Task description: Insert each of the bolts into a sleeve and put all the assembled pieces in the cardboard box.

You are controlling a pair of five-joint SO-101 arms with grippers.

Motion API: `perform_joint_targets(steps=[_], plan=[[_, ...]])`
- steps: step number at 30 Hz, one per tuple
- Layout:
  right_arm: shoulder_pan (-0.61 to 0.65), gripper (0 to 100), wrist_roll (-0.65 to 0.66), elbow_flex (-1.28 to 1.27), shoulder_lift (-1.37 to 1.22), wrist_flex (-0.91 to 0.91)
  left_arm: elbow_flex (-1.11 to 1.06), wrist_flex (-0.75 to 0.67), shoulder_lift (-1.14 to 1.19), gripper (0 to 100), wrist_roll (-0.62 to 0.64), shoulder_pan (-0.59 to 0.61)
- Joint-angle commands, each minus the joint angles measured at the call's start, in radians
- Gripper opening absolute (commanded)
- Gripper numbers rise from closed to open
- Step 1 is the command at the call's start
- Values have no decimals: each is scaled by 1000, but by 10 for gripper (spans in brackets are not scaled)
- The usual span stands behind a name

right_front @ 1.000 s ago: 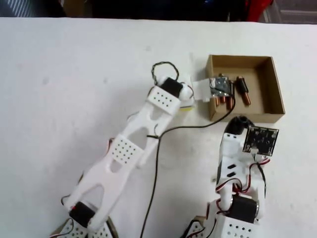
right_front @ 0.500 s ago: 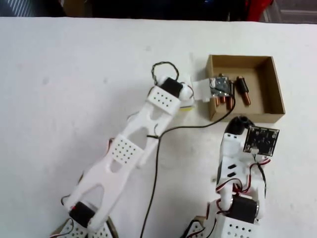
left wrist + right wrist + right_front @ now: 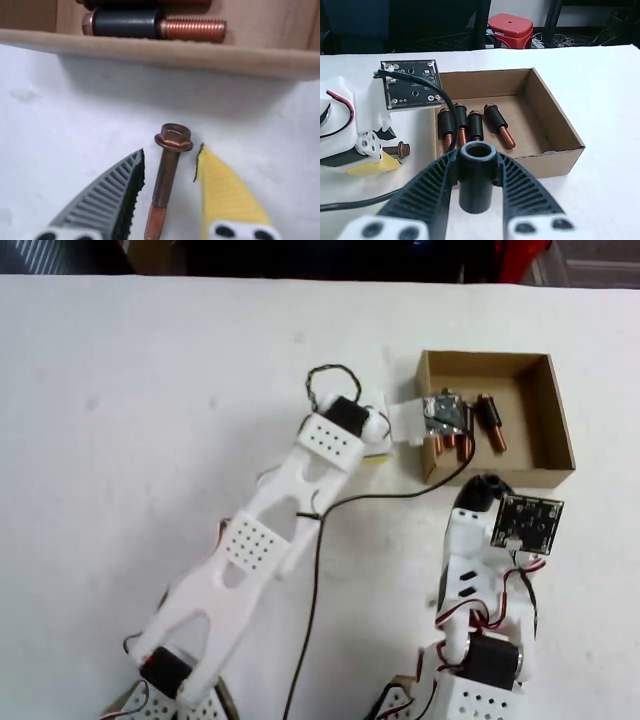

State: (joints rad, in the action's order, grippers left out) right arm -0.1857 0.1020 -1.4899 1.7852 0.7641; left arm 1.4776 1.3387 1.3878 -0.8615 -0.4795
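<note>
Between the left hand's parted fingers sits a bare bolt, over the bench just outside the cardboard box. The right hand grips a black sleeve near that box, where four assembled pieces lie.

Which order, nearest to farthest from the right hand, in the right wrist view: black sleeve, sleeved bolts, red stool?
1. Black sleeve: gripped in the right hand.
2. Sleeved bolts: inside the cardboard box, just ahead of the hand.
3. Red stool: beyond the table's far edge.
</note>
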Motion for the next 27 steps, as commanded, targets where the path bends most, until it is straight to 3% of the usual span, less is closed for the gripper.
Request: perform_joint_targets(steps=[1, 27], plan=[[-5, 18, 11, 11, 10, -25, 2, 21, -21, 203, -18, 12], [-5, 18, 11, 9, 10, -25, 46, 37, -12, 203, -17, 10]])
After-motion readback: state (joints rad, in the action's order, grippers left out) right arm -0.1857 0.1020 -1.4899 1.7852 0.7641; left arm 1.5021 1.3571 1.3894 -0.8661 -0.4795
